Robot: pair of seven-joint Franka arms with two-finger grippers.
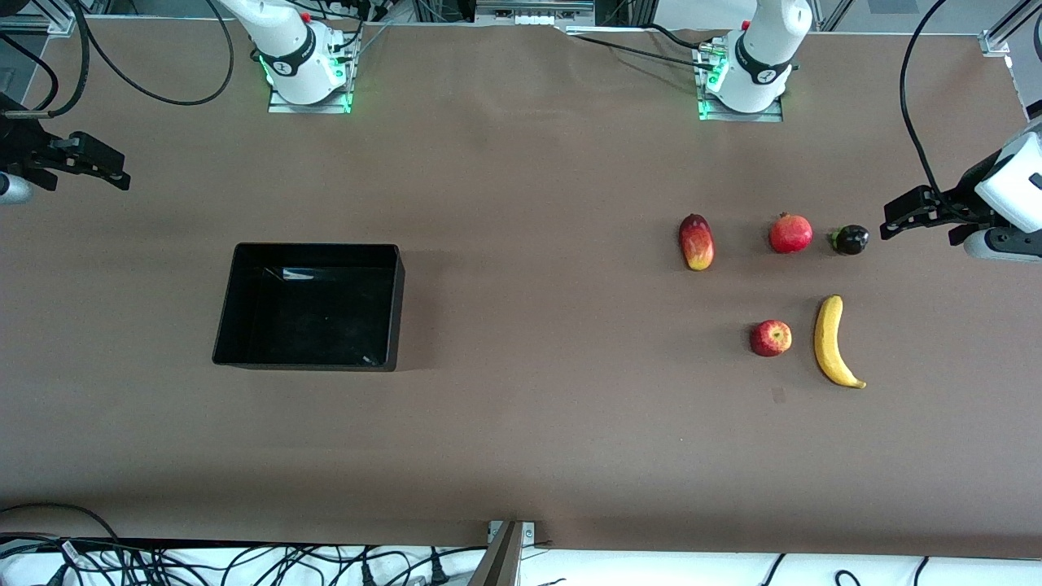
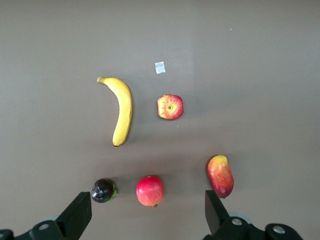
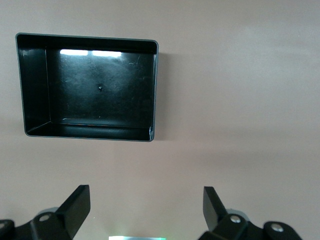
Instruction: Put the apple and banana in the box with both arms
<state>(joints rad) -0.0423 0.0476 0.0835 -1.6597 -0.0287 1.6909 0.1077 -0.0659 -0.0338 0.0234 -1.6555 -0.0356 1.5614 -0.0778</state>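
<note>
Front view: apple [image 1: 770, 338] and banana [image 1: 835, 342] lay side by side, not touching, toward the left arm's end of the table; box [image 1: 311, 306] sat toward the right arm's end. Left gripper [image 1: 894, 221] and right gripper [image 1: 114, 172] hovered at opposite table edges, jaws wide apart, holding nothing.

Three fruits sit in a row toward the left arm's end of the brown table [image 1: 521, 456]: an elongated red-and-yellow fruit [image 1: 696, 242], a round red fruit with a crown tip [image 1: 790, 233] and a small dark purple fruit [image 1: 849, 239]. A small pale tag [image 2: 159, 67] lies nearer the front camera.
</note>
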